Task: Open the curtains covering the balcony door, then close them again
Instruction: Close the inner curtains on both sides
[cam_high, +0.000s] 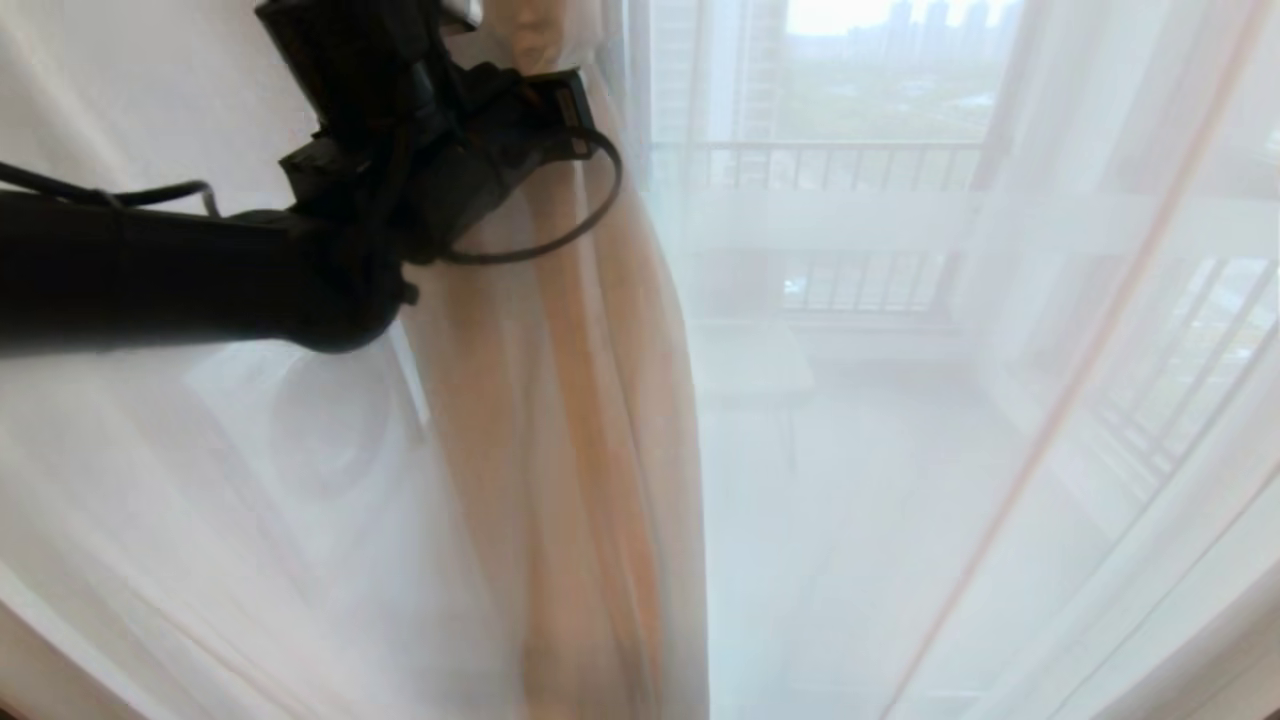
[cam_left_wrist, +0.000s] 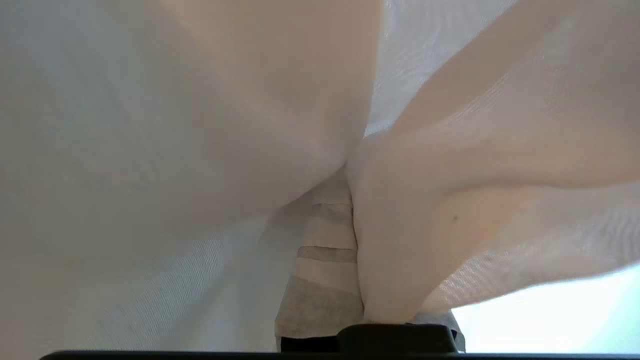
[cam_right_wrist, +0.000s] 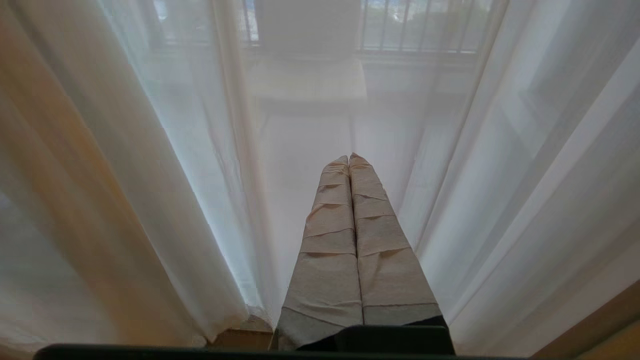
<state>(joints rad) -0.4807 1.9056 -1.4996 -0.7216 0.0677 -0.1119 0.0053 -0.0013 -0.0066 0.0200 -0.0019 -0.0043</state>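
Nearest the head camera, the left arm reaches in from the left edge and bends upward, its left hand (cam_high: 500, 40) raised near the top of the view and buried in the curtains (cam_high: 560, 400). The left wrist view shows that hand (cam_left_wrist: 352, 220) clenched on a bunched fold of the cloth: one taped finger (cam_left_wrist: 327, 250) is visible, and the gathered fabric sits pressed against it and billows out over the rest of the hand (the other finger is hidden under the fold). From the grip the gathered cloth hangs down as a peach-tinted column, with thin white sheers spread on both sides of it.

The right hand (cam_right_wrist: 350, 160) appears only in its own wrist view, its taped fingers (cam_right_wrist: 330, 235) pressed together with nothing between them, pointing at the sheers and apart from them.

Beyond the veil the balcony door (cam_high: 975, 170) shows dimly, then the balcony floor (cam_high: 860, 440), a black railing (cam_high: 820, 160) and hazy towers.
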